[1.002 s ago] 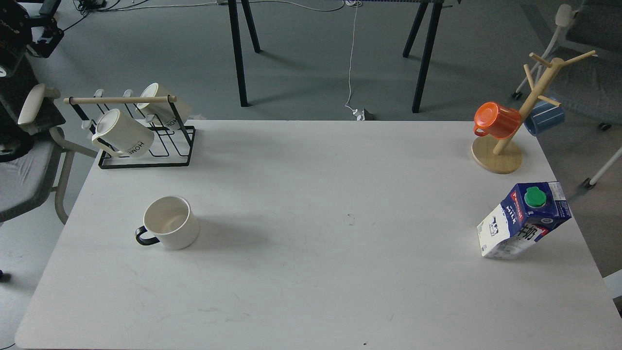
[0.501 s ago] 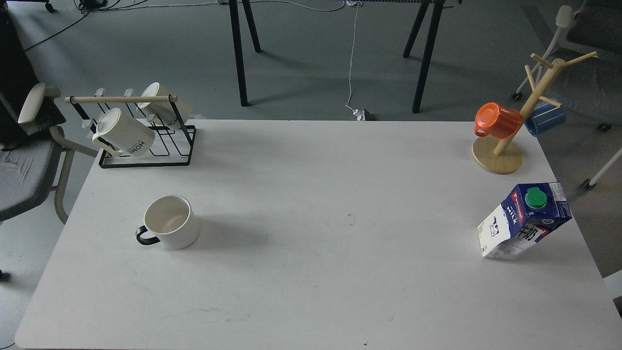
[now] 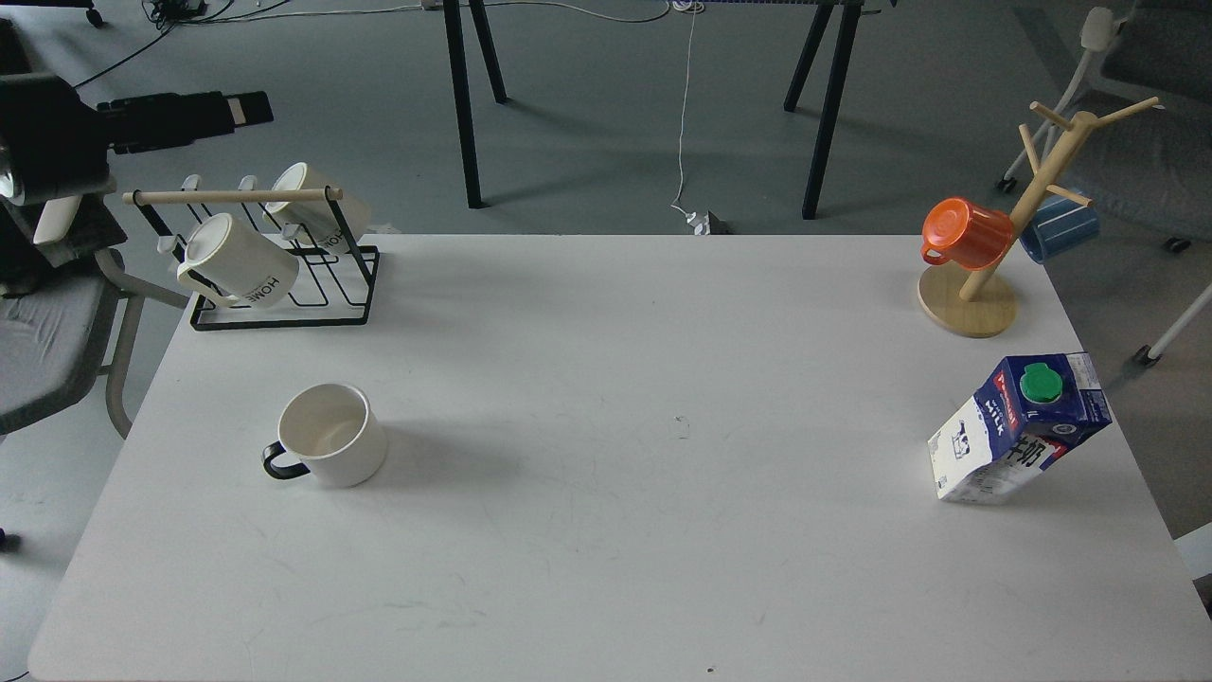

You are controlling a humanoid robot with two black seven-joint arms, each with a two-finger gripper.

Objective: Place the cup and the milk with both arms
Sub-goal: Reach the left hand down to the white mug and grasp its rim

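Observation:
The cup [image 3: 331, 434], a squat white mug with a black loop handle pointing left, stands upright on the left part of the white table [image 3: 606, 530]. The milk [image 3: 1018, 426], a blue and white carton with a green cap, stands near the table's right edge. My left gripper [image 3: 248, 106] reaches in from the upper left, pointing right, high above the floor behind the mug rack and well away from the cup. It is dark and side-on, so its fingers cannot be told apart. My right gripper is out of view.
A black wire rack [image 3: 284, 275] with a wooden bar holds two cream "HOME" mugs at the table's back left. A wooden mug tree [image 3: 975, 284] with an orange cup [image 3: 966, 232] and a blue cup stands at the back right. A chair [image 3: 47, 322] is left of the table.
My left arm has swung back into view at the upper left; its gripper now points right above the rack. Cup and milk have not moved.

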